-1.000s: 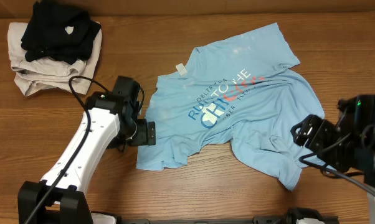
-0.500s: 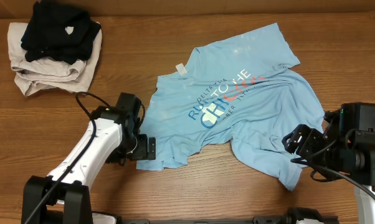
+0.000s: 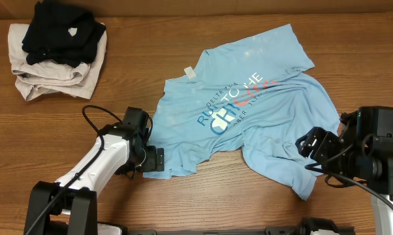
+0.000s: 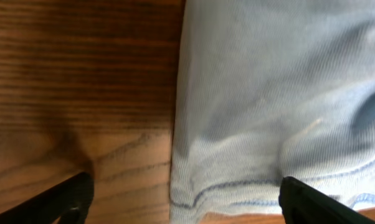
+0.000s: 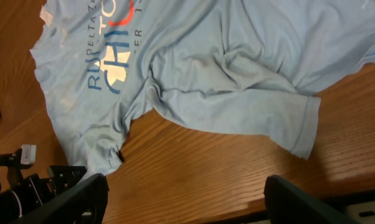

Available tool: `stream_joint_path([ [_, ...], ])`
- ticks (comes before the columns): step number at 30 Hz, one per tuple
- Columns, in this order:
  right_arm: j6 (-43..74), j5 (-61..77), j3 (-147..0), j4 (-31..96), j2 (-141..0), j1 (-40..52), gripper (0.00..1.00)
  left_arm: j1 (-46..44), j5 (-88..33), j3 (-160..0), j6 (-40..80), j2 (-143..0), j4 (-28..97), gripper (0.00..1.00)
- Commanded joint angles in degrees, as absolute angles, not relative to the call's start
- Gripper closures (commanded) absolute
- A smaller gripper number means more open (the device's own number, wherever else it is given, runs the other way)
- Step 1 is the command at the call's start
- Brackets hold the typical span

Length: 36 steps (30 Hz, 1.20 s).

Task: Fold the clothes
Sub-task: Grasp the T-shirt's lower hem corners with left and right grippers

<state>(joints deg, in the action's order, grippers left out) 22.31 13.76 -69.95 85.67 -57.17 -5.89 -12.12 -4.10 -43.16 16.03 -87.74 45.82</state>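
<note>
T-shirt (image 4: 268,93) hem corner lies beneath the widely spread left gripper (image 4: 184,182).

Left wrist view: shirt (image 4: 268,93) cut off at top and right; left gripper (image 4: 184,190) fingers cut off by the bottom edge. Overhead: black garment (image 3: 56,36) covers much of the beige garment (image 3: 49,81); small chest lettering illegible.
</note>
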Motion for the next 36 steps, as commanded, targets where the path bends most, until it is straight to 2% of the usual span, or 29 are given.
stream_joint_path([
  [1,22.6,14.2,-69.7,84.4,-56.6,-5.6,0.16,-12.0,-4.6,-42.0,17.0,-86.6,43.9,0.10],
  [6,22.6,14.2,-69.7,84.0,-56.6,-5.6,0.16,-12.0,-5.5,-39.1,17.0,-86.6,38.9,0.20],
  [12,22.6,14.2,-69.7,83.8,-56.6,-5.6,0.16,-12.0,-9.9,-35.4,17.0,-86.6,33.8,0.25],
  [25,22.6,14.0,-69.7,83.5,-56.6,-5.6,0.16,-12.1,-14.6,-34.9,17.0,-86.6,39.2,0.67],
  [28,22.5,14.0,-69.7,83.2,-56.6,-5.6,0.16,-12.1,-13.3,-34.9,18.4,-86.6,39.5,0.80],
  [30,22.6,14.0,-69.7,83.1,-56.6,-5.6,0.16,-12.1,-11.5,-35.0,19.6,-86.6,39.9,0.96],
  [36,22.6,14.0,-69.7,82.7,-56.6,-5.6,0.16,-12.1,-9.1,-37.3,19.3,-86.6,40.6,0.96],
])
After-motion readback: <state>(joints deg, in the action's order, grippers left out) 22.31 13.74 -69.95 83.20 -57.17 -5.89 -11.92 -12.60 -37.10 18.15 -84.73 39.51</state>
